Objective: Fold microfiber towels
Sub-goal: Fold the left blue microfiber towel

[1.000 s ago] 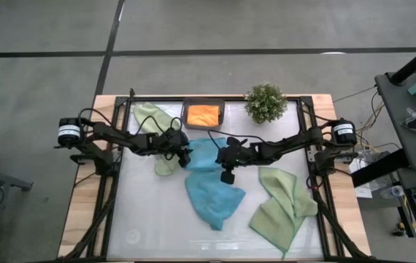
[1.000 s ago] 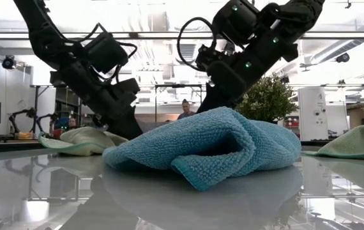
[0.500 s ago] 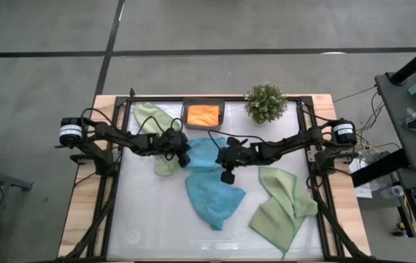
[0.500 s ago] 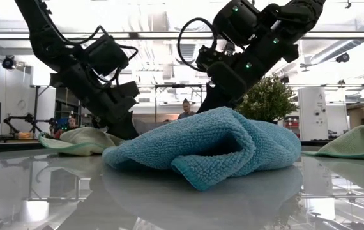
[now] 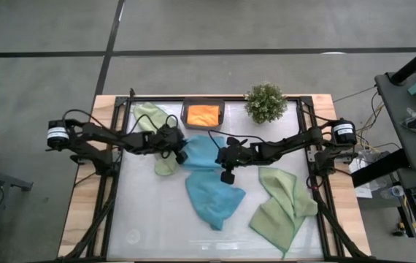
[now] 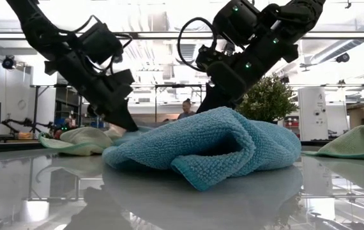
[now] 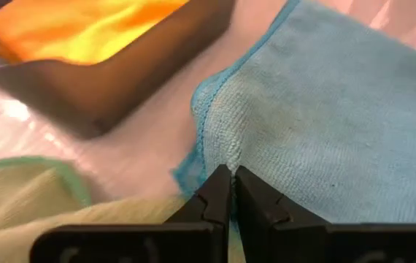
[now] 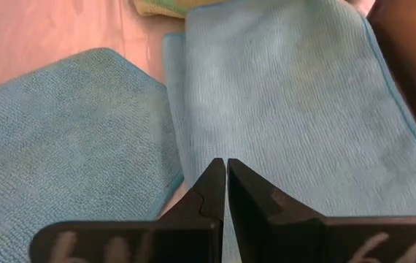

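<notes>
1. Your left gripper point(image 7: 231, 174) has its fingers pinched tight on the edge of the upper teal-blue microfiber towel point(image 5: 202, 153), near the hemmed corner that lies just beside the small dark grey rectangular tray point(image 5: 203, 115) holding the folded orange cloth point(image 5: 203, 114).
2. Your right gripper point(image 8: 225, 169) is closed but empty above the same towel, near the middle of the table, so you do not yet hold the cloth at two points.
3. A second teal-blue towel point(image 5: 214, 199) lies crumpled just in front of the held one and seems to overlap it. Judging by that, once the right gripper holds the cloth too, lift both grippers evenly so the held cloth peels free without dragging its neighbour.
4. Keep the two grips level and gently apart. Slack between them would likely let the soft pile bunch and spoil the fold line.
5. Watch the light sage green towel point(image 5: 154, 117) beside the left gripper; its edge sits close to the pinch and could be caught along.
6. The other sage green towel point(image 5: 282, 204) lies apart, nearer the right side, away from the little bushy potted plant point(image 5: 266, 102); leave it for later.
</notes>
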You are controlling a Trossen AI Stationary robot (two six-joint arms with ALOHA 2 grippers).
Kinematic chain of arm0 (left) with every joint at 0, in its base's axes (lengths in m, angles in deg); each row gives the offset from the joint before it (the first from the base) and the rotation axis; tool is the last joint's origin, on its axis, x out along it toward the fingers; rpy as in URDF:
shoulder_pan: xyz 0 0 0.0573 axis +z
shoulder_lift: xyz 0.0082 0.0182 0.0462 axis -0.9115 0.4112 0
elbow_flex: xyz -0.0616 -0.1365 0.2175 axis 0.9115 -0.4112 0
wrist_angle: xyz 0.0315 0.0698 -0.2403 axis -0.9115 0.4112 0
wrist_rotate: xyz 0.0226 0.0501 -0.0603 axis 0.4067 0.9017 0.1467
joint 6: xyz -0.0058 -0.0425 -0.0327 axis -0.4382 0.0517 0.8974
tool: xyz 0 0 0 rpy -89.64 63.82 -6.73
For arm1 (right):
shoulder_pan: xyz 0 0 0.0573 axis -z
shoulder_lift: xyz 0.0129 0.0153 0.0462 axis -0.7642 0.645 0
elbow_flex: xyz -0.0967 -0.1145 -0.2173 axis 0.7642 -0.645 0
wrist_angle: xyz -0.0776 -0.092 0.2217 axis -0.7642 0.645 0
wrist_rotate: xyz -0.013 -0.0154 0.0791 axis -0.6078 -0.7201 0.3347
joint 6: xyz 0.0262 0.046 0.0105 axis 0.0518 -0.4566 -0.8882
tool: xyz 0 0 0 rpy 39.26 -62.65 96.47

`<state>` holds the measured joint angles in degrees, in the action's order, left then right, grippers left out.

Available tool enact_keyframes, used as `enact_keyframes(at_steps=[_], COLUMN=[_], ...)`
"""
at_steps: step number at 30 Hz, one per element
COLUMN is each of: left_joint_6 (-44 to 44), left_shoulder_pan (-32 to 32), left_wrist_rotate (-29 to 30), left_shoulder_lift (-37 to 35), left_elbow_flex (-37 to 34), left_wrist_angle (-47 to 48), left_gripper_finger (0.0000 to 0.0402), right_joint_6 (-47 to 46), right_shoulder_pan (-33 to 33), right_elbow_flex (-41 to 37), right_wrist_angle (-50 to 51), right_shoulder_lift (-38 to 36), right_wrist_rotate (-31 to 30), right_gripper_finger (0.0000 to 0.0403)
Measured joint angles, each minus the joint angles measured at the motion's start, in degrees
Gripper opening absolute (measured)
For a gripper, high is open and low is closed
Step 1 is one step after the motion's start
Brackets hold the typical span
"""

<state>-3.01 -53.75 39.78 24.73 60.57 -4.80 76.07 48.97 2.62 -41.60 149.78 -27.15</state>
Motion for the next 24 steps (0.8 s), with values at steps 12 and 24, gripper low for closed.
enact_keyframes(at_steps=[12,24], left_joint_6=[3.22,3.43], left_shoulder_pan=[0.00,0.00], left_wrist_rotate=[-2.97,-5.63], left_shoulder_lift=[0.02,-2.74], left_elbow_flex=[-0.07,-0.07], left_wrist_angle=[0.75,1.79], left_gripper_finger=[0.0012,0.0141], right_joint_6=[0.02,1.93], right_shoulder_pan=[0.00,-0.02], right_elbow_flex=[0.00,-0.54], right_wrist_angle=[-1.17,-0.29], right_shoulder_lift=[0.02,0.02], right_wrist_rotate=[0.02,5.08], right_gripper_finger=[0.0009,0.0061])
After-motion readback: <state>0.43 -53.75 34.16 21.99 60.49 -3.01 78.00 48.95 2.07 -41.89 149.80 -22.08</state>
